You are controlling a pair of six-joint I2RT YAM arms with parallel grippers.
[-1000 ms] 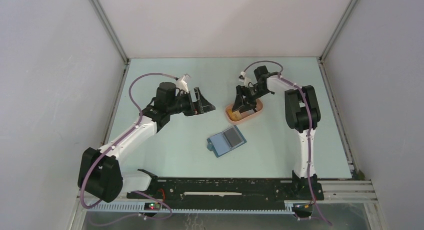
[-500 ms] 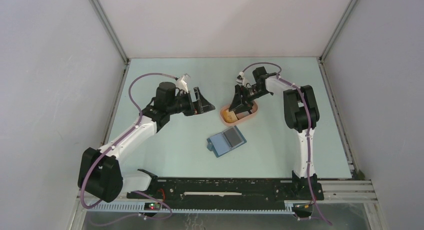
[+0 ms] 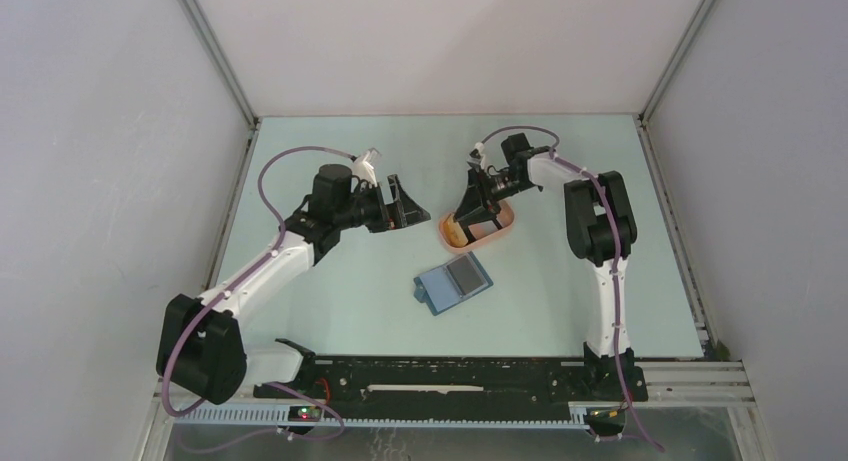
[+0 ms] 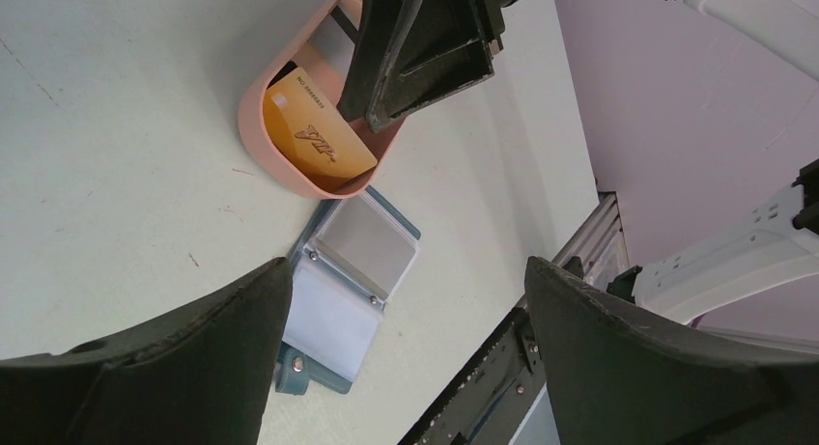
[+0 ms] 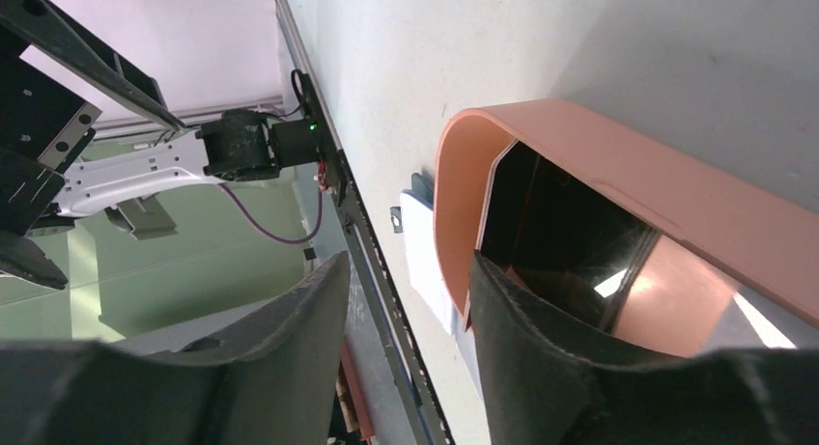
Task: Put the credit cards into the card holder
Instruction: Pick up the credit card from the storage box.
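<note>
- Risk: my right claw (image 5: 410,271) straddled the tray (image 5: 676,194) end wall, one finger inside and one outside. Closing there would likely have pinched the tray instead of a card, then dragged or tipped it.
- Right claw was narrow, with nothing visibly held. The dark card (image 5: 560,237) sat just beside the inner finger, and the orange card (image 4: 319,141) was in the same tray.
- Left claw (image 3: 412,209) was wide and empty, near the tray.
- Holder (image 3: 453,284) lay open on the table, apart from both claws.

Orange card (image 4: 311,142) leans in the pink tray (image 4: 253,128) (open card holder (image 4: 353,271) just beside).
</note>
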